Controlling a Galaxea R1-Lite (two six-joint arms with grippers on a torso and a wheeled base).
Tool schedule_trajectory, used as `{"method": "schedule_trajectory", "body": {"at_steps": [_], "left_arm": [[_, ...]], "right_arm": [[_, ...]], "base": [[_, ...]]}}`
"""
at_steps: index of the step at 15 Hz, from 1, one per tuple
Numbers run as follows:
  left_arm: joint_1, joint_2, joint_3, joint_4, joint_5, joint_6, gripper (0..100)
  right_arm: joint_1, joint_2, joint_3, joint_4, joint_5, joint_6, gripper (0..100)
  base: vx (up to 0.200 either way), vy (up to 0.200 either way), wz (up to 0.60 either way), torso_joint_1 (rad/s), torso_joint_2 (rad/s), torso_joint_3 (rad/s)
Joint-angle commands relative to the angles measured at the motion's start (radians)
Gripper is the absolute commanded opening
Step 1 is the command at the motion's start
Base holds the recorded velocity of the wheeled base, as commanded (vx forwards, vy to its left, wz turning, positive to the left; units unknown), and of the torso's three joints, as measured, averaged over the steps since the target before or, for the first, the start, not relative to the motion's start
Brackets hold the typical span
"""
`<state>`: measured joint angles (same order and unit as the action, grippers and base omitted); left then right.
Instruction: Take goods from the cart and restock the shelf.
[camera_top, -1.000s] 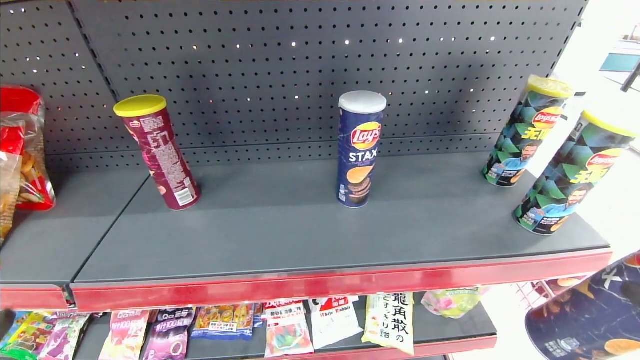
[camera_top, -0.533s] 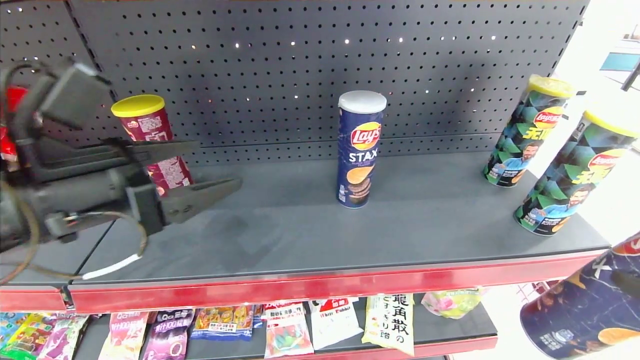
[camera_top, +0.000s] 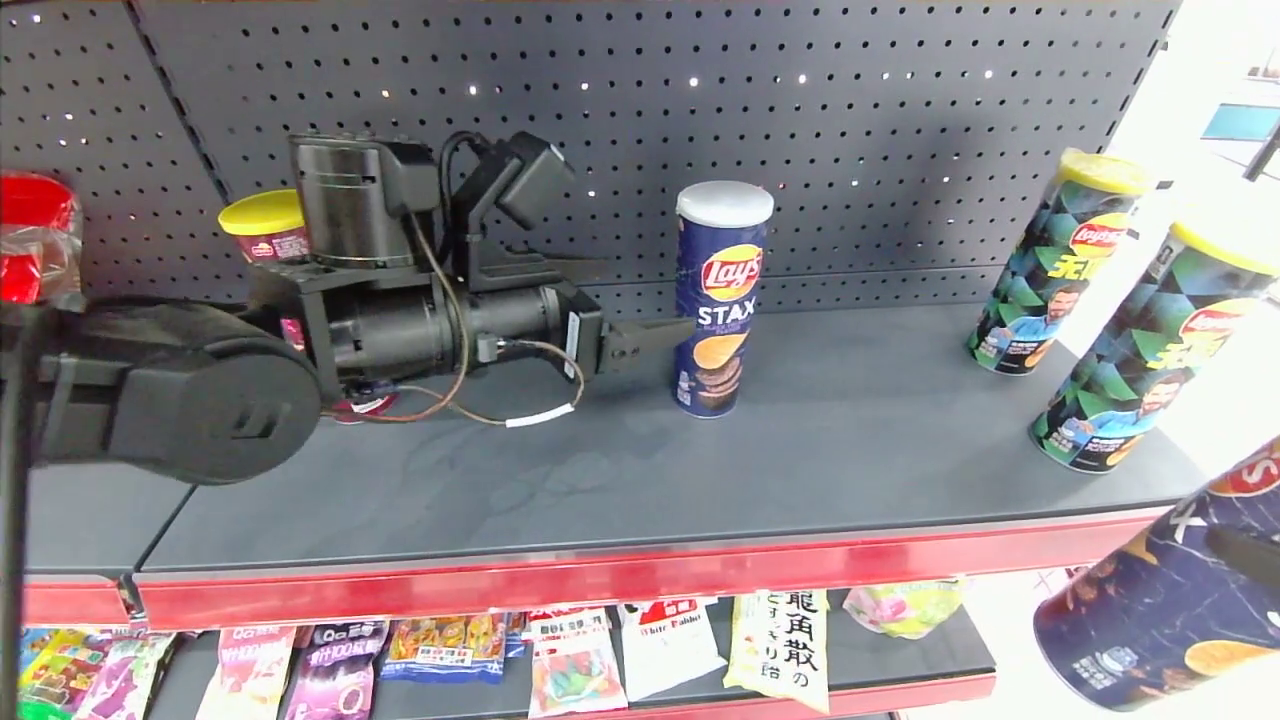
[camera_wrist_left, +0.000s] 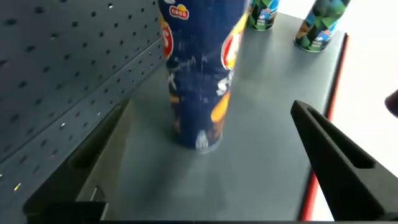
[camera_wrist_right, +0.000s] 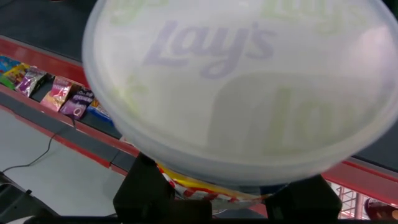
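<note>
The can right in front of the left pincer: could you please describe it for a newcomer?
On the grey upper shelf it stands upright near the middle. The dark blue can alone has a grey lid; its neighbours wear yellow ones.

Row of candy packets (camera_top: 575, 662) down below; bagged snacks (camera_top: 32, 245) far left.

Hard daylight pours in from the right — the room beyond the end of the shelf (camera_top: 620, 480) is blown out white, and the near green can (camera_top: 1140, 350) catches glare. The pegboard (camera_top: 700, 110) stays dim, with pinpricks of light in its holes. Cans lean outward at the picture's edges. The navy can (camera_top: 1150, 610) shows its lid (camera_wrist_right: 242, 87) washed pale.
</note>
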<state>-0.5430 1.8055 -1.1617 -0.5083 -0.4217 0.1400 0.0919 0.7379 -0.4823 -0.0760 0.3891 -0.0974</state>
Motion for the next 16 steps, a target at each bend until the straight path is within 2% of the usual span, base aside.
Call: {"method": "schedule_trajectory", "body": {"at_steps": [1, 5, 10, 12, 16], "left_arm": [[-0.014, 0.087, -0.061, 0.001, 0.0, 0.001, 100], [-0.022, 0.187, -0.214, 0.004, -0.002, 0.001, 100], [-0.022, 0.206, -0.236, 0.004, 0.0, 0.003, 100], [-0.022, 0.227, -0.256, 0.001, 0.003, 0.018, 100], [-0.022, 0.298, -0.395, 0.017, 0.004, 0.023, 100]], "right_arm": [[0.0, 0.009, -0.004, -0.001, 0.0, -0.001, 0], [0.0, 0.003, 0.004, -0.001, -0.001, -0.001, 0], [0.0, -0.002, 0.004, 0.001, -0.003, -0.001, 0], [-0.001, -0.002, 0.004, 0.001, -0.003, -0.001, 0], [-0.001, -0.002, 0.004, 0.001, -0.004, -0.001, 0]], "base": [[0.0, 0.0, 0.0, 0.0, 0.0, 0.0], [0.0, 0.0, 0.0, 0.0, 0.0, 0.0], [0.0, 0.0, 0.0, 0.0, 0.0, 0.0], [0.0, 0.0, 0.0, 0.0, 0.0, 0.0], [0.0, 0.0, 0.0, 0.0, 0.0, 0.0]]}}
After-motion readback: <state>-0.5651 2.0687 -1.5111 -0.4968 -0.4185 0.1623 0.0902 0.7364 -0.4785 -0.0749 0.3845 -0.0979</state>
